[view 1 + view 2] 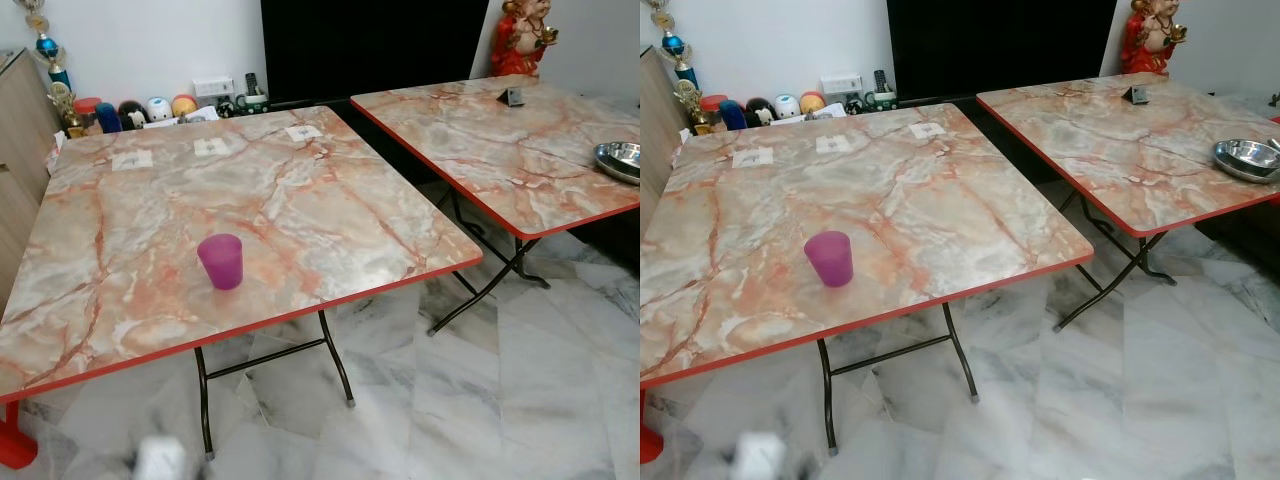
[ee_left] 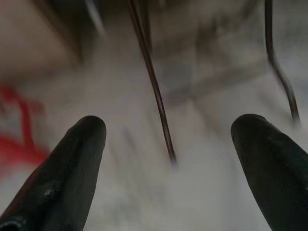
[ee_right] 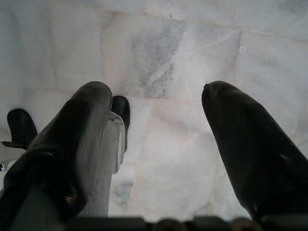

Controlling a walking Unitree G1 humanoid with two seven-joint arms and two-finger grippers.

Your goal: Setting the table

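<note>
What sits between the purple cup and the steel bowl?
Bare marble tabletop beside the purple cup, then a floor gap between tables, then bare top to the steel bowl, in both eye views.

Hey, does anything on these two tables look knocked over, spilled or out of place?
Nothing stands out. The purple cup stands upright on the near table with no spill around it, and the steel bowl sits upright near the far table's right edge.

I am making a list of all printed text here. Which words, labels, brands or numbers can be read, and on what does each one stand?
No text can be read.
Three white paper labels on the near table: print too small to read.
Purple cup: no text visible.
Steel bowl on the far table: no text visible.
</note>
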